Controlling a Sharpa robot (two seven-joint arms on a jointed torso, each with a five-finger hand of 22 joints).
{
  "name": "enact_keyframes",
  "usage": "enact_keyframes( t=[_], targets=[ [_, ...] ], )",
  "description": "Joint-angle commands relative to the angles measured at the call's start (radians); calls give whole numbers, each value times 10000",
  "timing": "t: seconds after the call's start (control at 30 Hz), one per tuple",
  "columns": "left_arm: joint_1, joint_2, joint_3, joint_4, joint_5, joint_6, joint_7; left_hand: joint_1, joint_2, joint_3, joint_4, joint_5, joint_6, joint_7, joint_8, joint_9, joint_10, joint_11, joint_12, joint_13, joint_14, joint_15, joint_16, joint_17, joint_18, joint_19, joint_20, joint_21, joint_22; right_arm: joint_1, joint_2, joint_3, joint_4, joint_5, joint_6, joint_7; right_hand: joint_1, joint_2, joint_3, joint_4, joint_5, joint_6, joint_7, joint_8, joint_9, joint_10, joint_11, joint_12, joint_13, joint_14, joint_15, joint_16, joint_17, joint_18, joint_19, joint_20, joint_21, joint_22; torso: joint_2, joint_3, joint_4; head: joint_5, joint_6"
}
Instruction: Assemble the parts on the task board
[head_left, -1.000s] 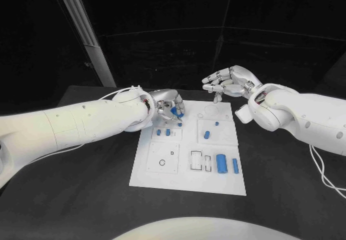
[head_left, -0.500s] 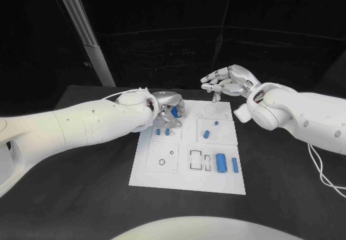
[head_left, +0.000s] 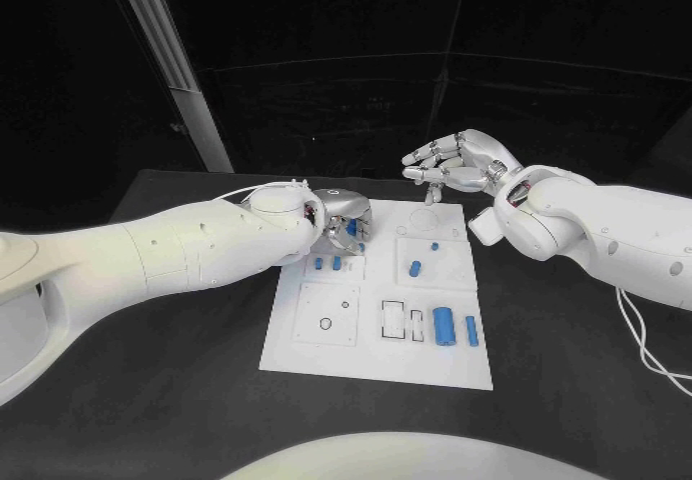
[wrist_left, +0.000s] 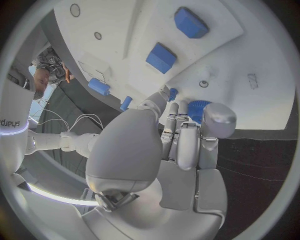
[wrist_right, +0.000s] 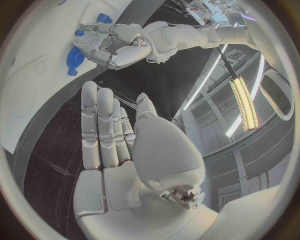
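Parts lie on the white task board (head_left: 325, 355) in the middle of the table: several blue pieces in the head view. The left hand (head_left: 340, 220) holds one more blue gear-like part (wrist_left: 199, 110) over the board's far left corner. The right hand (head_left: 459, 163) hangs above the far edge, fingers apart, holding nothing.

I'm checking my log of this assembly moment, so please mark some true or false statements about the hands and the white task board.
1. The left hand holds a blue gear-like part at the white task board's far corner. True.
2. The right hand grips a blue cylinder. False: it holds nothing, fingers curled.
3. Two blue cylinders lie side by side on the board's near right area. True.
4. The right hand presses on the board. False: it hovers above the far edge.
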Motion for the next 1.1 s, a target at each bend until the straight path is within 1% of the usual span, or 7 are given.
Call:
enact_keyframes(
  t=[0.03,0.33,0.4,0.63,0.73,0.87,1.1],
  targets=[
    [-1,28,8,-39,-216,125,-50,-7,115,77,-42,-11,128,-19,-55,-25,136,-15,-62,-42,242,-83,56,12,-154,87,-12,104,95,17,12,6,5,36,76,80,-20,111,11,58,54,-73,9,48,6,-56,-1,66,-10,-98,-6,-42,-8,38,-83,3,-67,-13,1,6,-3,-23,-7],
    [-19,60,9,-147,-230,165,-20,116,248,494,-138,-9,455,-128,-149,-93,635,-127,-305,-239,304,-203,104,16,-217,198,-116,381,438,17,27,6,4,36,81,79,-13,119,15,58,56,-76,9,54,7,-58,-1,69,-20,-100,-5,-42,-11,39,-85,4,-70,-14,-2,5,-3,-40,-6],
    [-23,72,9,-161,-230,194,1,130,270,628,-161,-8,552,-149,-169,-104,777,-151,-383,-286,314,-219,111,9,-230,217,-135,437,510,18,34,6,1,36,81,80,-9,123,18,58,58,-78,9,57,7,-59,-1,71,-25,-101,-5,-42,-13,39,-86,4,-72,-15,-1,6,6,-56,-13],
    [-39,139,8,-203,-231,320,46,137,317,1010,-228,-14,815,-185,-223,-122,1191,-214,-587,-377,332,-262,127,-13,-257,254,-177,562,679,18,64,6,-7,36,92,82,-9,123,18,58,58,-78,9,57,7,-59,-1,71,-25,-101,-5,-42,-13,39,-86,4,-72,-15,-1,-1,-3,-34,-24],
    [-43,155,8,-210,-231,340,69,78,291,1207,-259,-13,928,-191,-281,-134,1384,-229,-742,-410,338,-281,133,-32,-273,266,-189,612,753,18,71,6,-11,36,97,81,-9,123,18,58,58,-78,9,57,7,-59,-1,71,-25,-101,-5,-42,-13,39,-86,4,-72,-15,-5,-2,2,-26,-28],
    [-46,162,9,-209,-229,367,86,44,247,1295,-285,-21,969,-193,-322,-142,1473,-242,-827,-419,337,-280,130,-57,-281,279,-201,661,819,18,74,6,-13,36,99,81,-9,123,18,58,58,-78,9,57,7,-59,-1,71,-25,-101,-5,-42,-13,39,-86,4,-72,-15,-4,0,10,-31,-34],
    [-48,161,9,-199,-228,491,55,-126,68,1537,-345,-42,922,-140,-564,-200,1481,-184,-1253,-452,330,-232,125,-122,-295,275,-189,707,910,18,81,6,-14,36,100,81,-9,123,18,58,58,-78,9,57,7,-59,-1,71,-25,-101,-5,-42,-13,39,-86,4,-72,-15,-4,3,1,-29,-39]
  ],
)
